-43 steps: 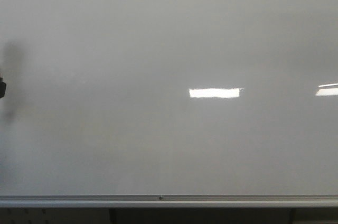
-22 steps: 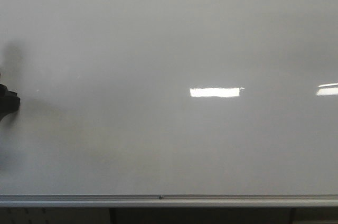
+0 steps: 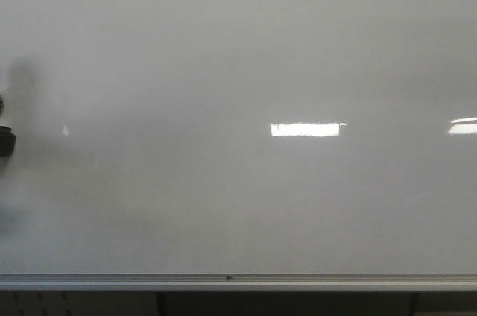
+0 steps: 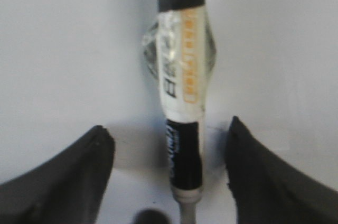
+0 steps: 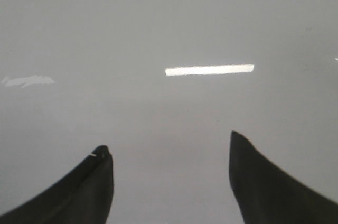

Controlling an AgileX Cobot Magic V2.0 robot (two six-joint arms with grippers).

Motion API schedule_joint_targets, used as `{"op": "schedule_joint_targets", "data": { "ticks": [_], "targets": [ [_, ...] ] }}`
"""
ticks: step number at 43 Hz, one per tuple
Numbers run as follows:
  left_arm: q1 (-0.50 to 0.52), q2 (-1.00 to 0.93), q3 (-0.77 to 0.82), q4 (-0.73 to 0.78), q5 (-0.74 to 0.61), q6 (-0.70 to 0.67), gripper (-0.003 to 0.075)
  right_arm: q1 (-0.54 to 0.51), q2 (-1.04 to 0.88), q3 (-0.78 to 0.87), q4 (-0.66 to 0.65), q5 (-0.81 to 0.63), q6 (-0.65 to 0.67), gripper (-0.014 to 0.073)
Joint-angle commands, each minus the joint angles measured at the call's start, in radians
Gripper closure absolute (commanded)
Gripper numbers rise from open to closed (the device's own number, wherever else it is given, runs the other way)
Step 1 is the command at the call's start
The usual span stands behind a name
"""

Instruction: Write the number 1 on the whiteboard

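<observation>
On my front cam the left arm (image 3: 4,137) is just a dark bit poking in at 9 o'clock of the whiteboard (image 3: 238,55), its shadow on the board beside it. Left wrist cam: left gripper (image 4: 169,182) fingers look spread wide, yet a marker (image 4: 182,92) runs up the gap between them. It touches neither finger that I can see, so whether it's clamped lower down or fixed on a mount, can't tell.

No number 1 anywhere yet; board surface is blank bar two bright light reflections (image 3: 305,130) at about 3 o'clock of centre, silver rail (image 3: 238,282) along 6 o'clock.

Right gripper (image 5: 169,182) wide open, holding nothing, facing bare board.

Risks IMO: marker looks loosely seated, so pressing on could tilt it and give a wobbly or skipped stroke. Starting this far left, stroke may land near the board edge.
</observation>
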Motion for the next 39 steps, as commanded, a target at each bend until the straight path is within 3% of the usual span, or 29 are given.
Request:
{"op": "schedule_joint_targets", "data": {
  "ticks": [1, 6, 16, 23, 27, 32, 35, 39],
  "targets": [
    [-0.005, -0.020, -0.032, 0.033, -0.066, -0.002, 0.0522, 0.000, 0.012, -0.037, 0.005, -0.067, -0.001, 0.0094],
    [-0.005, -0.020, -0.032, 0.068, -0.067, -0.002, 0.0738, 0.000, 0.012, -0.037, 0.005, -0.060, -0.001, 0.0094],
    [-0.007, -0.039, -0.032, 0.151, -0.034, -0.050, 0.0741, 0.000, 0.012, -0.037, 0.005, -0.065, -0.001, 0.0094],
    [-0.016, -0.148, -0.044, 0.248, 0.170, -0.363, 0.0741, 0.000, 0.023, -0.047, 0.018, -0.040, -0.001, 0.0094],
    [-0.032, -0.216, -0.078, 0.470, 0.336, -0.587, 0.0740, 0.000, 0.068, -0.075, 0.019, -0.004, -0.001, 0.0094],
    [-0.091, -0.295, -0.122, 0.906, 0.478, -0.904, 0.0740, 0.002, 0.165, -0.135, 0.042, 0.050, -0.001, 0.0094],
    [-0.131, -0.331, -0.125, 1.126, 0.471, -1.126, 0.0740, 0.011, 0.225, -0.185, 0.060, 0.093, -0.001, 0.0094],
    [-0.159, -0.360, -0.131, 1.372, 0.311, -1.367, 0.0740, 0.032, 0.314, -0.243, 0.071, 0.162, -0.008, 0.0094]
  ]
}}
